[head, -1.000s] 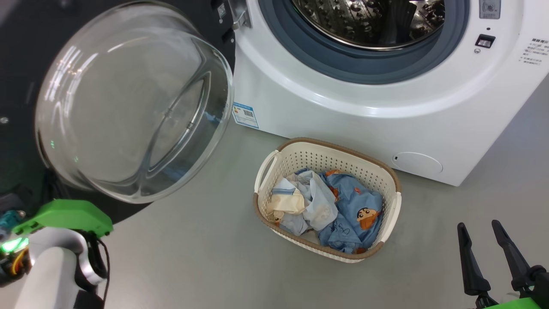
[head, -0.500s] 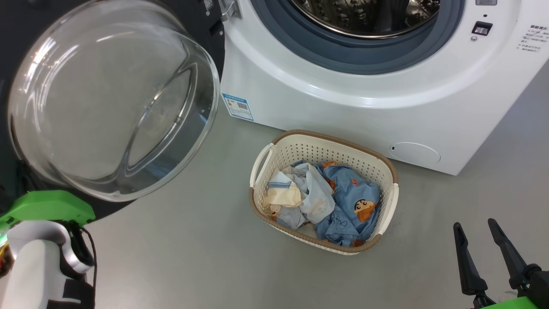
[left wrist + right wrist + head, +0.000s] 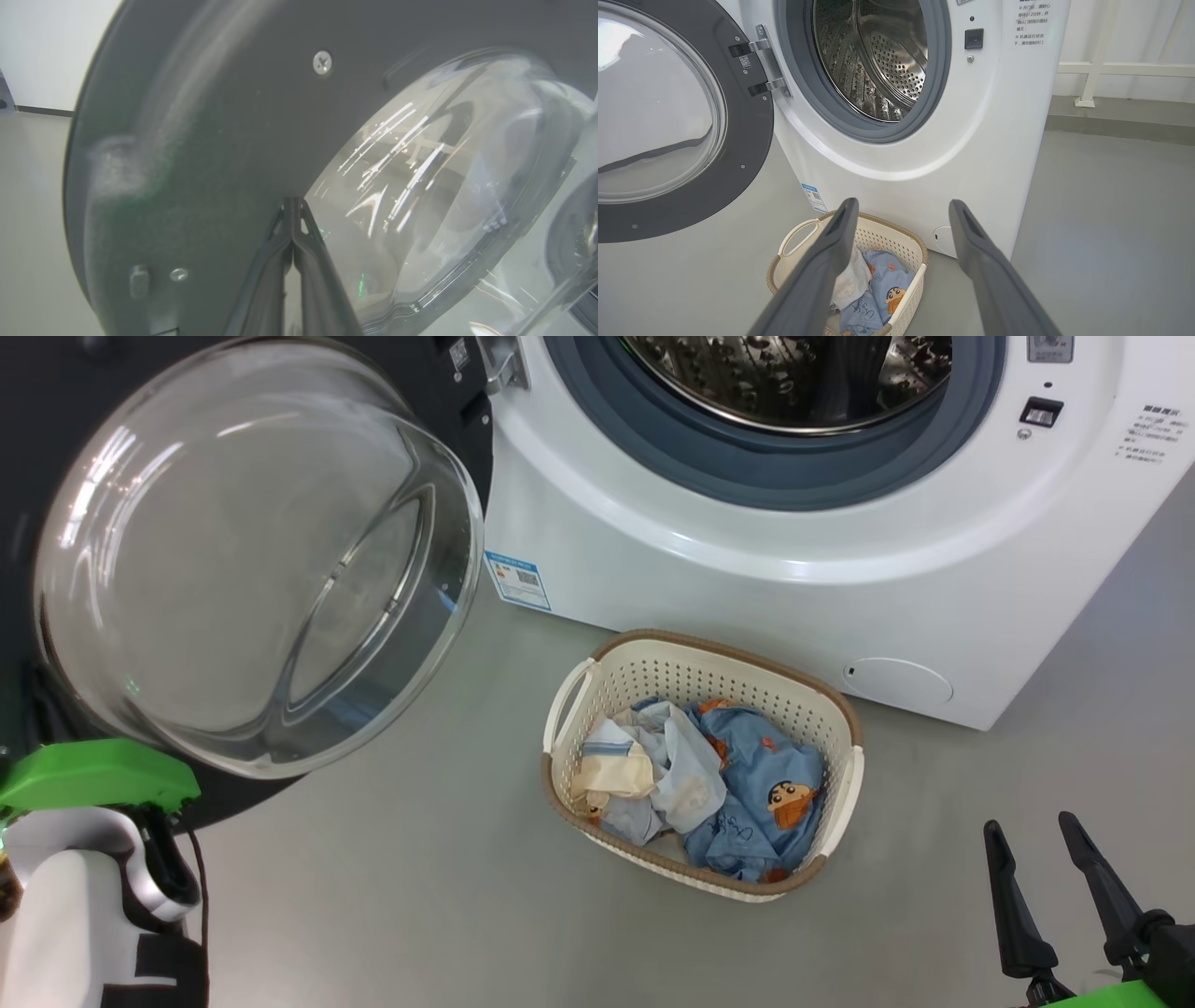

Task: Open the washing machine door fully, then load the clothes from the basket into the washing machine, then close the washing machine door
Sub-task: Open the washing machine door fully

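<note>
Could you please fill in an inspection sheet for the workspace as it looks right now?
Surface: smooth grey floor.
Job's things: big white front-loading washing machine; round black-rimmed glass door swung open; cream perforated plastic basket on the floor before it, holding light-blue printed and pale clothes.
Clutter: nothing seen.
Grippers: left gripper shut, tips near the door's dark rim, contact unclear; right gripper open, empty, apart from the basket.
Cables: one thin black cable at the head view's lower left.
Surroundings: white wall, white railing.
</note>
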Tool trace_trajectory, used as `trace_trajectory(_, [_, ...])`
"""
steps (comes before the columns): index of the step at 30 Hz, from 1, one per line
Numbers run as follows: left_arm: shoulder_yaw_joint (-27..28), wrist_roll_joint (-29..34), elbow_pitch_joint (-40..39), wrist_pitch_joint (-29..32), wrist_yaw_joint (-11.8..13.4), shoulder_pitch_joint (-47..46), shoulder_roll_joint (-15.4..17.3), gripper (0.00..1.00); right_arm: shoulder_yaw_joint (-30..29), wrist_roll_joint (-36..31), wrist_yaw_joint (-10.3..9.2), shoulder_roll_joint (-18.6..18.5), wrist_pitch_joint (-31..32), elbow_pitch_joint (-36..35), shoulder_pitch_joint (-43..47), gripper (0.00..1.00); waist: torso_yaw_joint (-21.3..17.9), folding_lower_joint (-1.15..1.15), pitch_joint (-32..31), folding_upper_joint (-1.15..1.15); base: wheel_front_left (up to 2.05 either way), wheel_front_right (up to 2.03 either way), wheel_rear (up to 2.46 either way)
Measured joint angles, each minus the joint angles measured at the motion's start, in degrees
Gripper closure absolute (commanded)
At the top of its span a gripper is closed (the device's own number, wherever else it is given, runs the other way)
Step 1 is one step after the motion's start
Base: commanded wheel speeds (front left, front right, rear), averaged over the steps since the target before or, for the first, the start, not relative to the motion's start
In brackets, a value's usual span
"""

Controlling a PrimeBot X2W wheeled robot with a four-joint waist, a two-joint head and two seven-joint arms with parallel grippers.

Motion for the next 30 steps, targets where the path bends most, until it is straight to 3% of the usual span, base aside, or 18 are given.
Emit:
trace_trajectory(9, [-0.76, 0.59, -10.27, -0.01, -4.2, 3.62, -1.13, 1.0, 0.3, 0.14, 0.0, 0.94, 0.0, 0.24, 0.04, 0.0, -0.17, 0.0, -3.01, 0.0, 0.0, 0.0, 0.0])
trace_trajectory(10, [-1.23, 0.59, -11.65, -0.01, -4.6, 4.01, -1.24, 0.95, 0.33, 0.18, 0.0, 0.97, 0.0, 0.22, 0.04, 0.0, -0.33, 0.0, -3.34, 0.0, 0.0, 0.0, 0.0])
trace_trajectory(11, [-1.23, 0.59, -11.65, -0.01, -4.6, 4.01, -1.24, 0.75, 0.33, 0.18, 0.0, 0.97, 0.0, 0.22, 0.04, 0.0, -0.33, 0.0, -3.34, 0.0, 0.0, 0.0, 0.0])
trace_trajectory(15, [-3.88, 0.57, -17.05, 0.0, -6.17, 5.78, -1.55, 0.41, 0.32, 0.25, 0.0, 1.05, 0.0, 0.02, 0.24, 0.0, -1.46, 0.0, -4.38, 0.0, 0.0, 0.0, 0.0])
trace_trajectory(16, [-4.47, 0.55, -18.31, 0.01, -6.42, 6.26, -1.64, 0.15, 0.32, 0.25, 0.0, 1.09, 0.0, 0.0, 0.24, 0.0, -1.8, 0.0, -4.58, 0.0, 0.0, 0.0, 0.0])
trace_trajectory(17, [-5.04, 0.54, -19.59, 0.1, -6.46, 6.81, -1.7, 0.0, 0.33, 0.25, 0.0, 1.11, 0.0, -0.04, 0.24, 0.0, -2.21, 0.0, -4.77, 0.0, 0.0, 0.0, 0.0])
trace_trajectory(23, [-7.59, 0.21, -25.6, 1.38, -7.53, 10.18, -1.74, 0.0, 0.27, 0.25, 0.0, 1.29, 0.0, -0.82, 0.23, 0.0, -5.18, 0.0, -5.42, 0.0, 0.0, 0.0, 0.0])
trace_trajectory(30, [-9.27, -0.4, -27.38, 1.6, -10.56, 15.0, -1.27, 0.0, 0.27, 0.15, 0.0, 1.65, 0.0, -1.6, 0.23, 0.0, -9.55, 0.0, -5.71, 0.0, 0.0, 0.0, 0.0])
